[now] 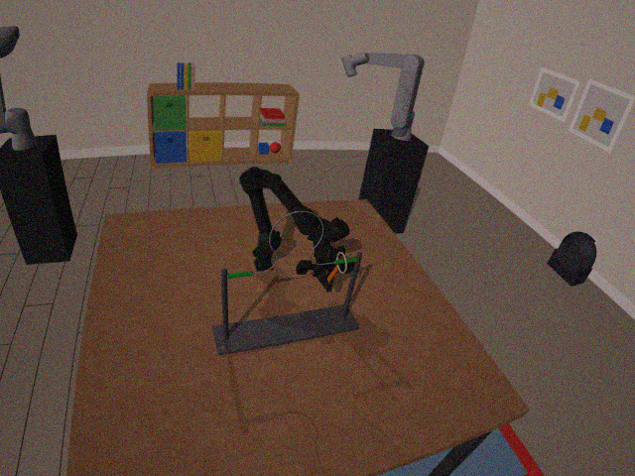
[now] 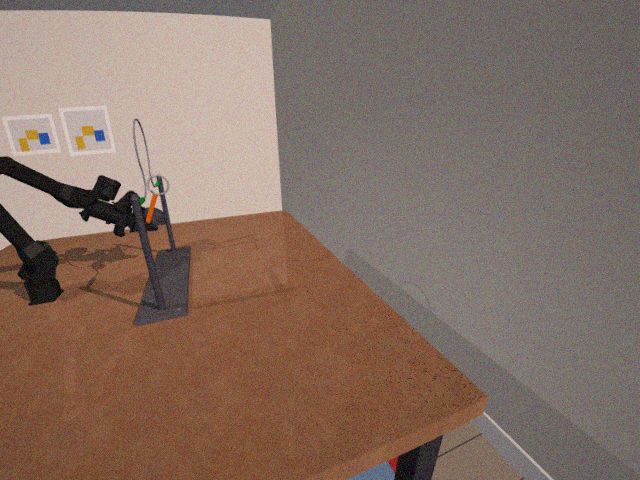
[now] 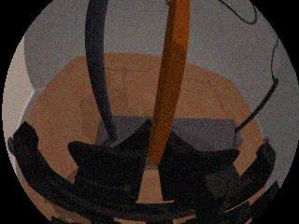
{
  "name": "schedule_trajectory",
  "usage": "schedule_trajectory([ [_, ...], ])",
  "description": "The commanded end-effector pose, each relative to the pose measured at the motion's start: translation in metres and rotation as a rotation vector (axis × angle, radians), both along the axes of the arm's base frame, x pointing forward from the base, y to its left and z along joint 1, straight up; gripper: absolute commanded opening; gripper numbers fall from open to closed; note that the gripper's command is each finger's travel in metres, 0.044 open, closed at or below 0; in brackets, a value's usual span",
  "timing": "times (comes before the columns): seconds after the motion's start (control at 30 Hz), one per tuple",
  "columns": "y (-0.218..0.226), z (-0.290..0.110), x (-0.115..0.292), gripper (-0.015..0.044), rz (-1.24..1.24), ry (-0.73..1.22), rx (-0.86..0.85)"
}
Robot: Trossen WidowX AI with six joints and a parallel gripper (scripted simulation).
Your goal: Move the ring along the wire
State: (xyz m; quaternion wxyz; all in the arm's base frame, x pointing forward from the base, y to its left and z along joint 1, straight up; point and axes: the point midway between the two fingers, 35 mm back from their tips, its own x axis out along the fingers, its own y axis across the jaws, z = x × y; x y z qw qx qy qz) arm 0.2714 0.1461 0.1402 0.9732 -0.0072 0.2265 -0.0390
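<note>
The pale ring is around the right green part of the wire, a little inward from the right post. Its orange handle slants down from it. My gripper is shut on the handle's lower end, below the wire. The left green part is bare beside the left post. The thin grey wire loops up between them. Whether the ring touches the green part is too small to tell.
The dark base plate joins both posts on the brown table. My arm reaches in from behind the wire, and the grey loop crosses in front of it in the top view.
</note>
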Motion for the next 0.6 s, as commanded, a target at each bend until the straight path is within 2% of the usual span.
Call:
schedule_trajectory([
  [0.0, 0.0, -0.007, 0.0, -0.015, -0.004, 0.002, -0.002],
  [0.57, 0.0, -0.018, 0.0, -0.015, -0.004, 0.002, -0.002],
])
